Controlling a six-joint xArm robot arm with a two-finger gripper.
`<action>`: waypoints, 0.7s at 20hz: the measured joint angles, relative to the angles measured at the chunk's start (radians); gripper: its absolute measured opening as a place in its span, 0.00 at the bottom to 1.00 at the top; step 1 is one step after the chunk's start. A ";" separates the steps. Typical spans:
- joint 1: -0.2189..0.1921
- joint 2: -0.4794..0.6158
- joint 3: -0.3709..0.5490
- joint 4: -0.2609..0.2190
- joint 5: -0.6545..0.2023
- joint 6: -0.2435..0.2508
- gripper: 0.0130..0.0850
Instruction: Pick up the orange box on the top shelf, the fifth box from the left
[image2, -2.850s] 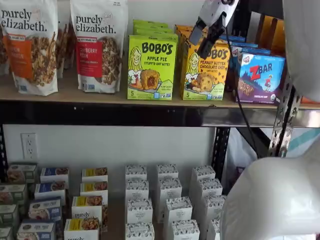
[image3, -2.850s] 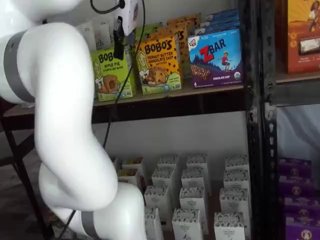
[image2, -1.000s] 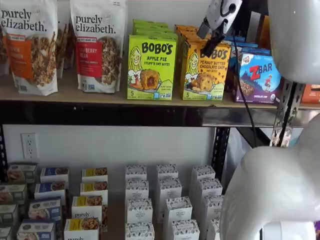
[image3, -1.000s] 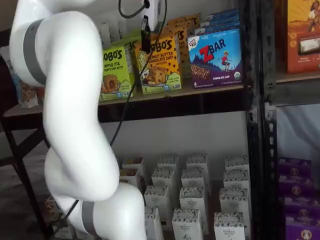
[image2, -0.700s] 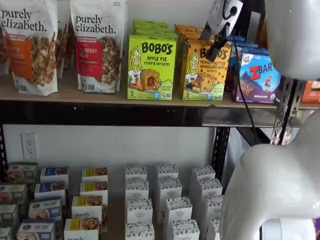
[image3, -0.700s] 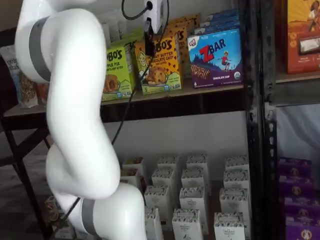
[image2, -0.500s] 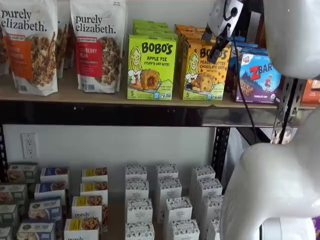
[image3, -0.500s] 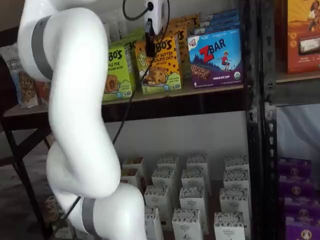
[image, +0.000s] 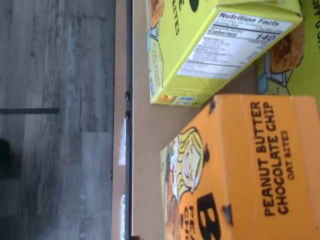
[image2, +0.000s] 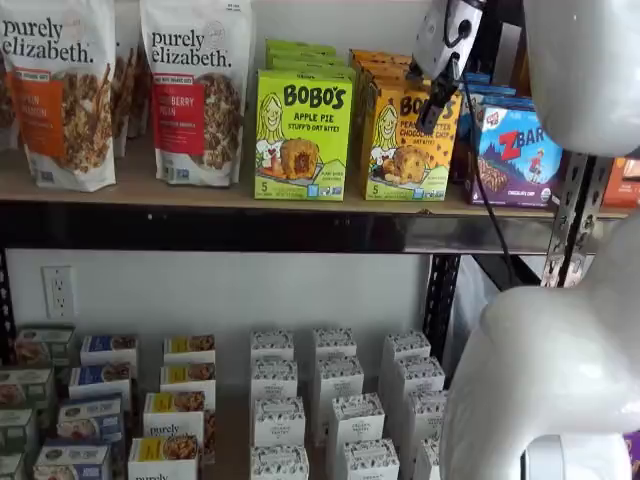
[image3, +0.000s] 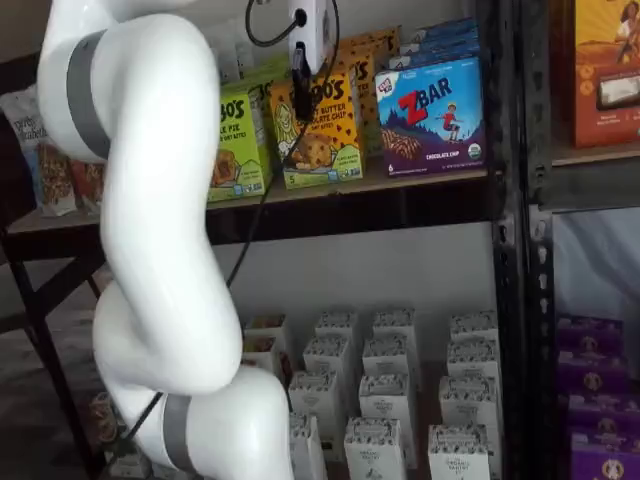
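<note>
The orange box (image2: 403, 150) stands on the top shelf (image2: 150, 190), between a lime-green Apple Pie box (image2: 303, 135) and a blue ZBar box (image2: 520, 155). It shows in both shelf views, here too (image3: 322, 140). My gripper (image2: 432, 105) hangs in front of the orange box's upper right corner; its black fingers (image3: 300, 90) show side-on, with no plain gap and no box in them. In the wrist view the orange box (image: 260, 165) fills the lower right of the picture, with the green box (image: 215, 45) beside it on the tan board (image: 145, 150).
Granola bags (image2: 195, 90) stand at the shelf's left. More orange boxes line up behind the front one. A black upright (image2: 565, 230) stands right of the ZBar box. Small white boxes (image2: 335, 400) fill the lower shelf. My white arm (image3: 150, 230) covers part of one view.
My gripper has moved right from the gap between green and orange boxes, over to the orange box's upper front, and slightly closer to the shelf. The boxes have not moved.
</note>
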 joint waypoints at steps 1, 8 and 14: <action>-0.001 0.001 -0.001 0.004 0.000 0.000 1.00; 0.016 0.004 -0.003 -0.035 -0.007 0.010 1.00; 0.027 0.010 -0.007 -0.052 -0.005 0.019 0.89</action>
